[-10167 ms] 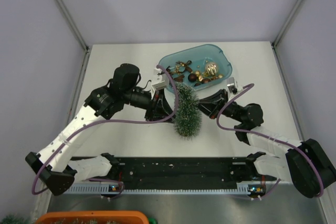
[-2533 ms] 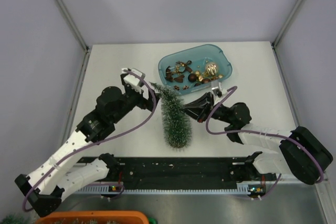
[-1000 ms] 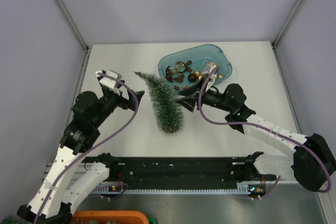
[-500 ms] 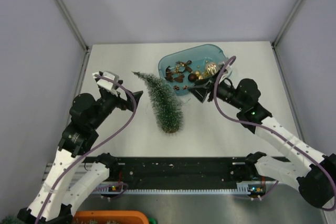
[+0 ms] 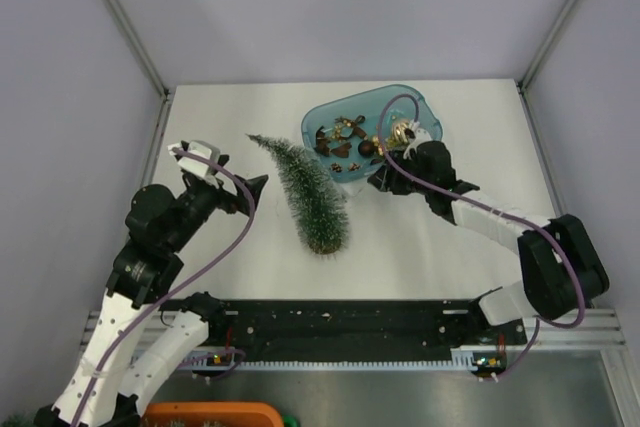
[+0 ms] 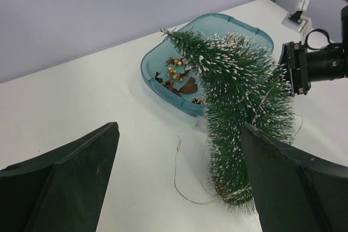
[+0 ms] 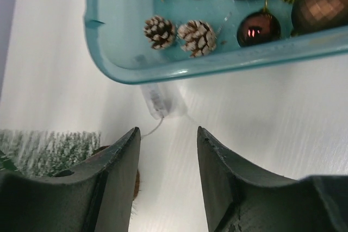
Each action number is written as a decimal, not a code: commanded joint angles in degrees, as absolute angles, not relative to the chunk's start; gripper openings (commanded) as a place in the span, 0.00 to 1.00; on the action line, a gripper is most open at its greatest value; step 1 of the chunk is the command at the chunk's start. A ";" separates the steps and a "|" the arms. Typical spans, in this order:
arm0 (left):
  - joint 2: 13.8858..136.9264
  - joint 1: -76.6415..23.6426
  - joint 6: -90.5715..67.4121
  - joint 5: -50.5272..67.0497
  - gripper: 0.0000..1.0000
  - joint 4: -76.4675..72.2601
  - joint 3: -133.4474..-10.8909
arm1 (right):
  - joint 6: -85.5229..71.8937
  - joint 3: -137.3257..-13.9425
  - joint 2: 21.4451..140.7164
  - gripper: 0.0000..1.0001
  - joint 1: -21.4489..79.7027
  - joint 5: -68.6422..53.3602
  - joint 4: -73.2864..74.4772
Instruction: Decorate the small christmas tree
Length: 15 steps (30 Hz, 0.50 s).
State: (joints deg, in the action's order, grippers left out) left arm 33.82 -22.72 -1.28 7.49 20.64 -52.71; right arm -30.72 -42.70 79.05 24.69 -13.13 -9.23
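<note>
The small christmas tree (image 5: 308,195) stands on its base left of the blue tray (image 5: 428,113), its tip bent over; nothing holds it. In the left wrist view the tree (image 6: 239,107) has a thin wire (image 6: 178,180) wound round its foot and trailing onto the table. My left gripper (image 5: 252,187) hangs open to the tree's left, apart from it (image 6: 179,129). My right gripper (image 5: 378,179) is open and empty (image 7: 167,134) just in front of the tray's near rim (image 7: 217,66), over a small clear box (image 7: 160,101) on the wire.
The tray holds pinecones (image 7: 197,36), brown baubles (image 7: 258,28), a gold ornament (image 5: 402,130) and several other small pieces. A black rail (image 5: 340,322) runs along the near table edge. Grey walls enclose the table.
My right arm has swung away from the tree toward the tray's near edge, its jaws wider. The left arm has drawn well away to the left. The tree has kept its place.
</note>
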 commanded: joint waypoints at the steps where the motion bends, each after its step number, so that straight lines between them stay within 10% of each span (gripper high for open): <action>1: 32.78 -21.71 -0.53 7.64 0.99 18.98 -52.73 | -33.75 -42.80 83.93 0.45 24.35 -13.09 -15.72; 15: 31.12 -19.07 -0.53 10.98 0.99 19.16 -51.94 | -31.38 -57.03 95.35 0.49 19.78 -6.86 -7.56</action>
